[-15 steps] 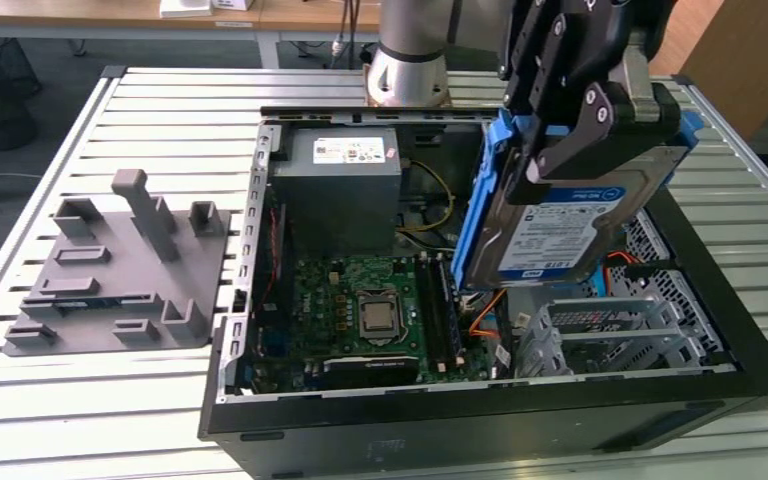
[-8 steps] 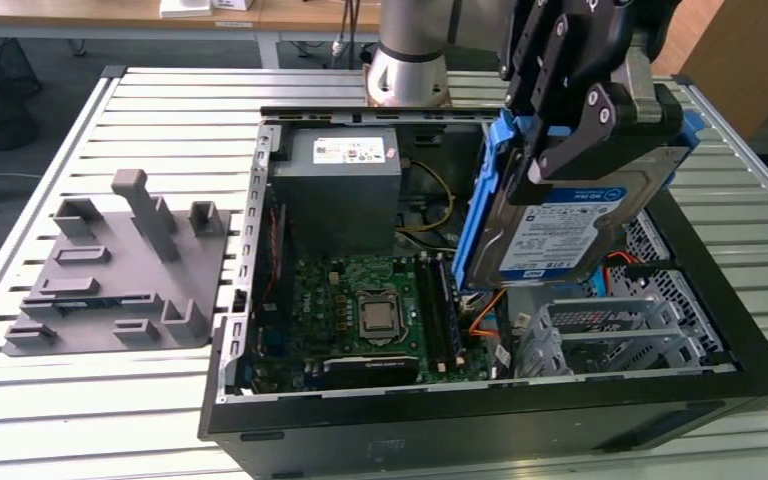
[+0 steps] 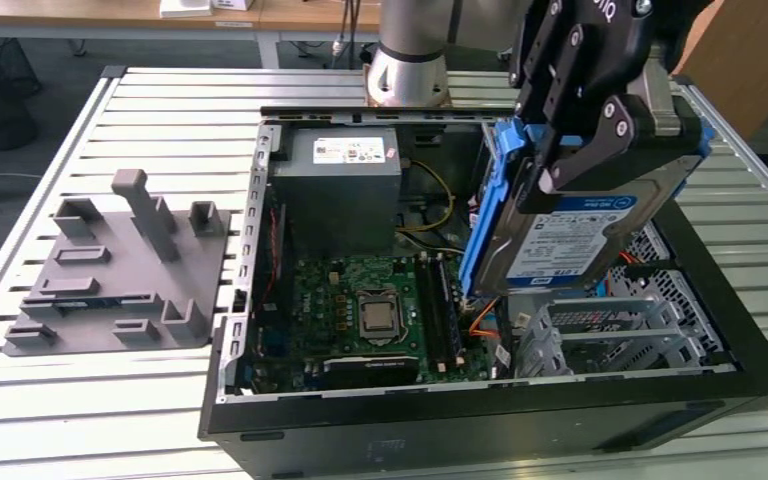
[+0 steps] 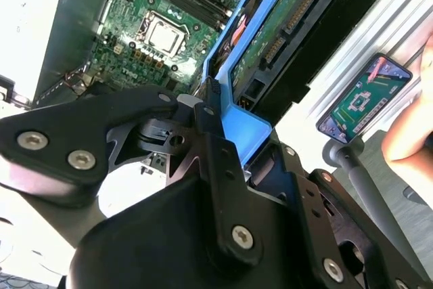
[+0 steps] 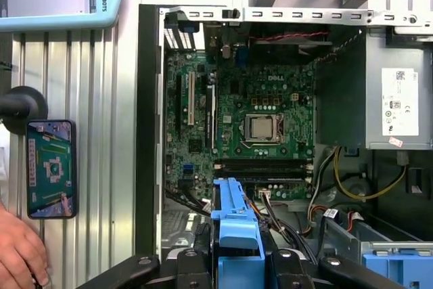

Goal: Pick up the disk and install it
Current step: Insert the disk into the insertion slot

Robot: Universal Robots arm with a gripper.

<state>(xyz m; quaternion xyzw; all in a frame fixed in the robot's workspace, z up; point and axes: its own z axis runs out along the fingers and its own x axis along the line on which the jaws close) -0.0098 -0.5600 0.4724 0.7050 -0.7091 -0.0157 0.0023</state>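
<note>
The disk (image 3: 574,238) is a silver hard drive with a white-and-blue label and blue carrier rails (image 3: 488,205). It hangs tilted, label toward the camera, above the open computer case (image 3: 491,420), on the exterior view's right. My gripper (image 3: 587,150) is shut on its upper end. The second wrist view shows its green circuit-board underside (image 4: 277,32) and blue rail (image 4: 238,123) between the black fingers (image 4: 203,126). The blue carrier (image 5: 233,218) sticks out over the motherboard (image 5: 260,109) in the first wrist view.
Inside the case sit a grey power-supply box (image 3: 344,190), the motherboard (image 3: 371,310) and a metal drive cage (image 3: 618,330) just below the disk. A grey fixture (image 3: 117,270) lies on the slatted table. A phone on a stand (image 5: 51,167) and a person's hand (image 5: 20,255) are beside the case.
</note>
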